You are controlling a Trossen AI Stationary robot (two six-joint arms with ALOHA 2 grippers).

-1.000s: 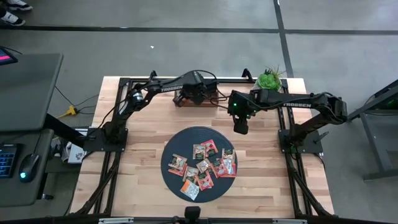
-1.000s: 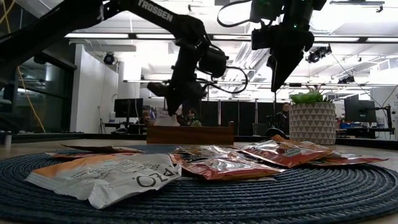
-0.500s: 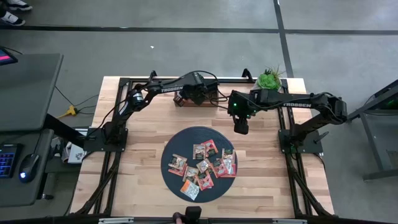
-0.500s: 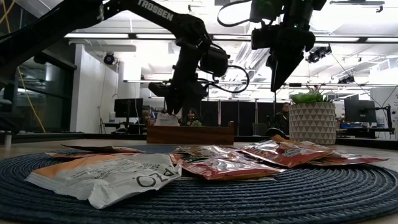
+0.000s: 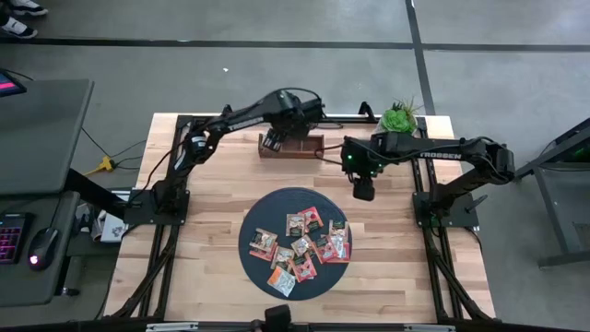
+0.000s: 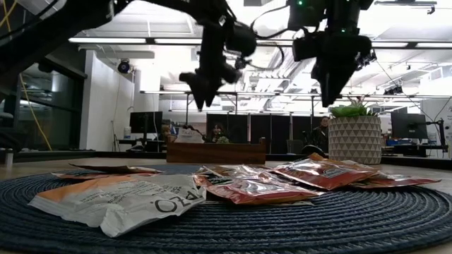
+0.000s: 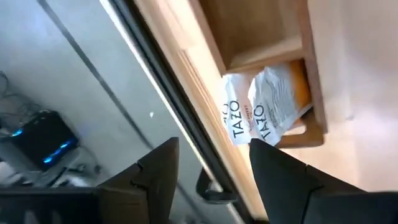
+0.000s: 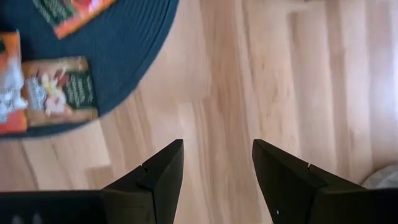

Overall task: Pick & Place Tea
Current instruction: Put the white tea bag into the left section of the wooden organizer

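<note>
Hovering over the left end of the wooden tray (image 5: 291, 146) at the bench's far edge, the left gripper (image 5: 274, 141) is sitting with its fingers spread and nothing between them. Its wrist view is showing what the overhead camera can't: a couple of white-and-orange tea sachets (image 7: 268, 109) are lying in the tray's end compartment, while the next compartment is looking empty. So I'd say a little of the job is done and most is left, since the main pile of tea sachets (image 5: 300, 245) is spread over the dark round mat (image 5: 253, 217) near the bench's front edge. Further right, the right gripper (image 5: 363, 191) is hanging above bare wood just past the mat's far right rim, fingers apart and holding nothing, looking ready for a sachet. The low view is adding a potted plant (image 6: 355, 134) at the far right corner, and it's showing both grippers well up off the bench.
</note>
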